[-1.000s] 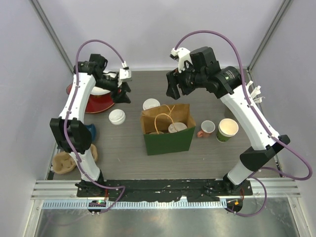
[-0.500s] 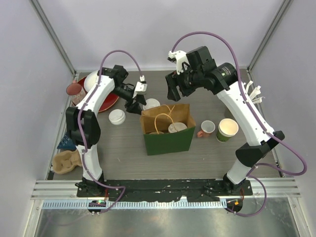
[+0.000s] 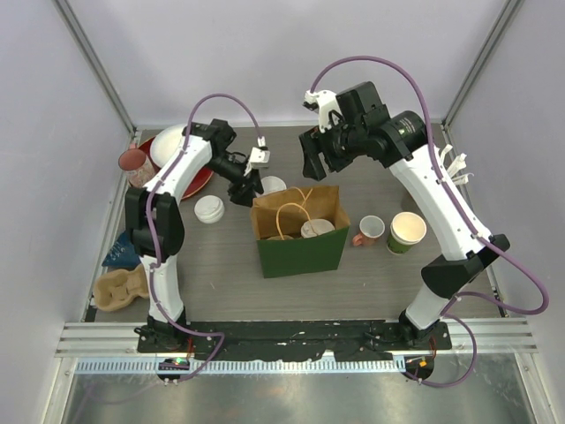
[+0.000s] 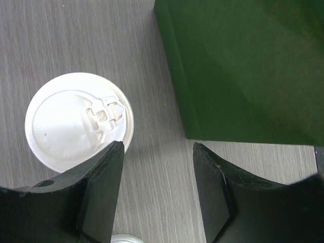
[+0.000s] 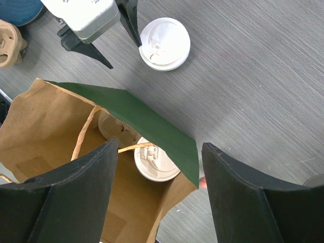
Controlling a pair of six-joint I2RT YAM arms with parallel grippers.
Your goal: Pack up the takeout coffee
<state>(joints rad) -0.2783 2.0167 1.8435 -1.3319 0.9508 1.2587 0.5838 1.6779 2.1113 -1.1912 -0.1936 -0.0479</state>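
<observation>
– since one lidded cup [image 3: 316, 228] already sits inside the bag [image 3: 300, 252], where's the other?
– second lidded cup [image 4: 78, 121] stands just behind the bag. left gripper [image 4: 157, 172] hangs over it, jaws apart and empty, off-centre: one jaw above its rim, the other near the bag's wall.
– risk?
– closing there could clip the rim and tip it, or snag the bag. little room bagside; open table [image 4: 126, 50] away from the bag.
– right gripper [image 5: 159, 187]?
– apart, empty, above the bag's mouth, crowding the drop.
</observation>
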